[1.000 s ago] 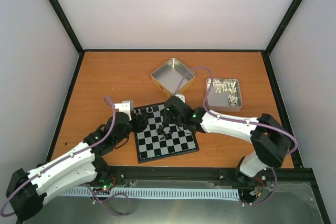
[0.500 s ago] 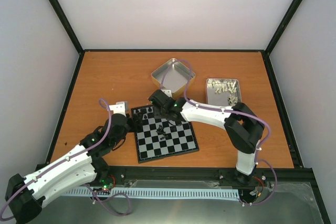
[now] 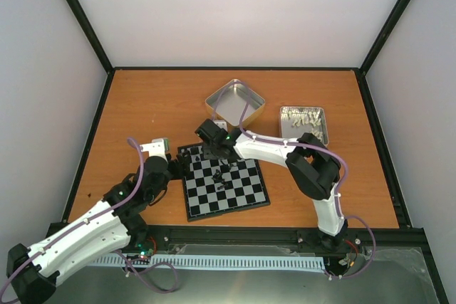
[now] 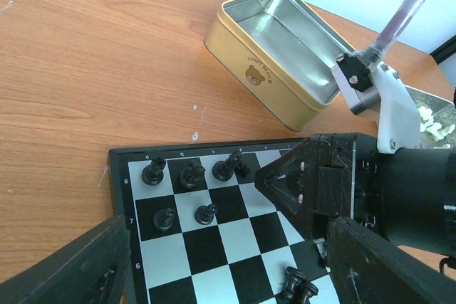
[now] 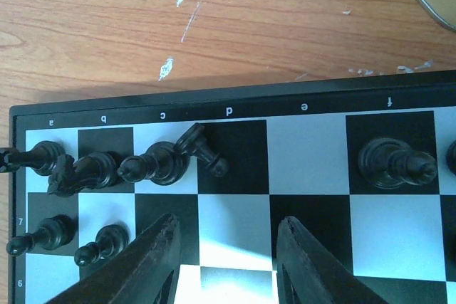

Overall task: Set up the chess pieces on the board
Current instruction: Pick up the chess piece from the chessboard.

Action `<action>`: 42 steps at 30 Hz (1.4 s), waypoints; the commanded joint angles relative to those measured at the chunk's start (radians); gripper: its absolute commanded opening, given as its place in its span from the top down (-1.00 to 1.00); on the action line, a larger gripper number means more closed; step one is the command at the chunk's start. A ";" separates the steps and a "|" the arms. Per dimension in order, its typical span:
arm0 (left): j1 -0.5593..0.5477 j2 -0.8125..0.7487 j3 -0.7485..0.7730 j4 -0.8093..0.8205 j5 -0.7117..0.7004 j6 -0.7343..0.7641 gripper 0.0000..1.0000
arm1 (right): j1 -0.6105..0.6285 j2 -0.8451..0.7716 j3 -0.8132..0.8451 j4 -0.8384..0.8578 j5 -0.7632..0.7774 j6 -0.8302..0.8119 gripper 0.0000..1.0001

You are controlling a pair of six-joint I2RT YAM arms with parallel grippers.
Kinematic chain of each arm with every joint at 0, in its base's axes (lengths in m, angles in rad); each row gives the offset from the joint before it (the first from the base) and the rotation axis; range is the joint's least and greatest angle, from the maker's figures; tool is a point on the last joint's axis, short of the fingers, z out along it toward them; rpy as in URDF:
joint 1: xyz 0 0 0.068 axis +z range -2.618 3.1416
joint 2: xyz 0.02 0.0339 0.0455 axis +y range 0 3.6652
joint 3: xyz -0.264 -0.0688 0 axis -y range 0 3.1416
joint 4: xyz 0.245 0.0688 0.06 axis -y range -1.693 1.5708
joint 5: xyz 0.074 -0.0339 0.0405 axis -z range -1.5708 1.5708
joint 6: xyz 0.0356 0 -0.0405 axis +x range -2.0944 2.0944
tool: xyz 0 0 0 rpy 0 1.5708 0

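The board point(image 3: 228, 213) lies on the table in front of both arms. Black chess pieces point(image 5: 153, 163) stand along its far-left rows, with two pawns point(image 5: 103, 243) in front of them. One small piece point(image 5: 203, 149) lies tipped against the c-square piece; it also shows in the left wrist view point(image 4: 241, 164). Another piece point(image 5: 395, 163) stands on the f square. Two pieces point(image 4: 298, 286) lie toppled mid-board. My right gripper point(image 5: 228, 247) is open and empty, just above the d-file squares short of the tipped piece. My left gripper point(image 4: 228, 275) is open and empty at the board's left edge point(image 3: 178, 167).
An open gold tin point(image 3: 235, 102) stands behind the board, close to the right wrist point(image 3: 211, 137). A silver tin point(image 3: 304, 124) with pale pieces stands at the back right. Bare orange table lies left of the board.
The right arm has moved a little left and down over the board's far edge. The left arm has drawn back a little to the left.
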 commanded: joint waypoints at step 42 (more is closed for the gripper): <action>0.007 -0.038 0.004 -0.029 -0.021 0.012 -0.57 | -0.056 0.160 0.262 -0.171 -0.094 -0.083 0.50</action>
